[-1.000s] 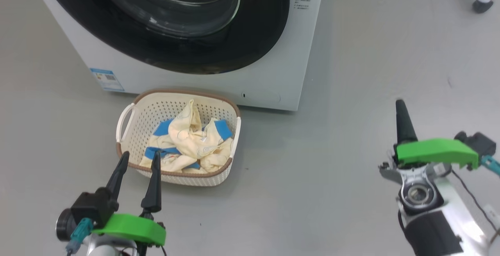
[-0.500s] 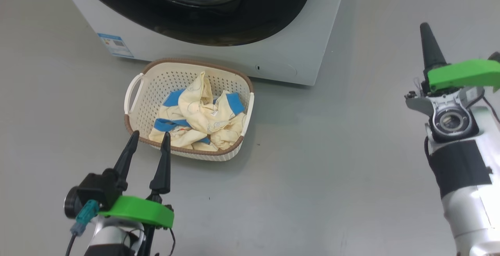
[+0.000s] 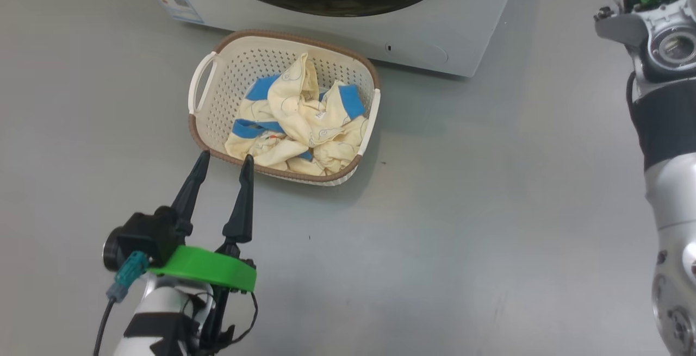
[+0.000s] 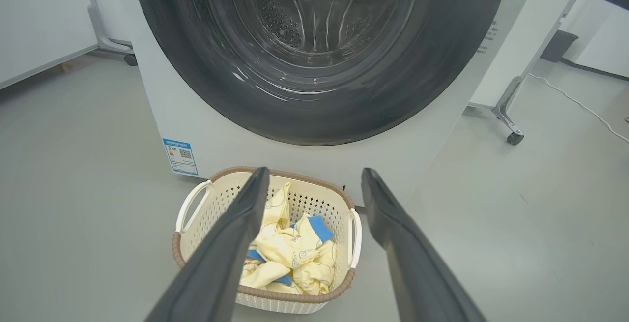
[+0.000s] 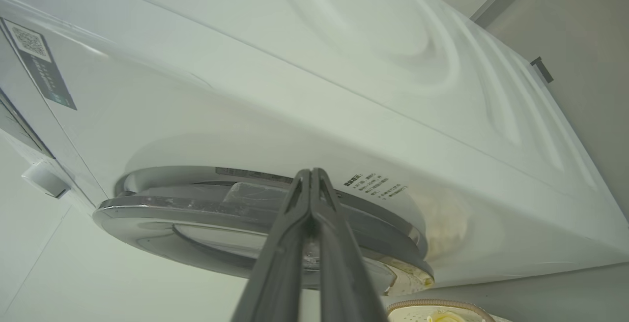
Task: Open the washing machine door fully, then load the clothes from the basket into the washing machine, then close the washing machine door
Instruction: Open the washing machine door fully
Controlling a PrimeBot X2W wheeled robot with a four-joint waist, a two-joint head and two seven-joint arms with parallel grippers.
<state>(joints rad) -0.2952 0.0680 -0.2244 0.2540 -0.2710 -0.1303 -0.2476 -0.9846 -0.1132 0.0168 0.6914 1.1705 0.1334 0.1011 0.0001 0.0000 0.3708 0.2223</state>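
Observation:
The cream basket (image 3: 228,73) stands on the floor against the white washing machine (image 3: 435,46), with the pale yellow and blue clothes (image 3: 299,117) bundled inside. My left gripper (image 3: 225,156) is open, its tips just short of the basket's near rim. In the left wrist view the left gripper (image 4: 314,170) frames the clothes (image 4: 290,258) and basket (image 4: 295,295) under the washing machine door (image 4: 442,66), which looks closed. My right arm (image 3: 666,46) reaches up at the right edge. The right gripper (image 5: 311,170) is shut and empty, pointing at the door's edge (image 5: 245,223).
A blue sticker (image 3: 176,4) marks the machine's lower front. Grey floor spreads to the right of the basket. In the left wrist view a wheeled frame leg (image 4: 508,125) and a floor cable (image 4: 580,105) lie right of the machine, and a caster (image 4: 130,59) sits to its left.
The head camera has tilted down, so the machine slid up the view. My right arm has risen toward the door, its fingers now past the top edge. The left gripper stays open by the basket.

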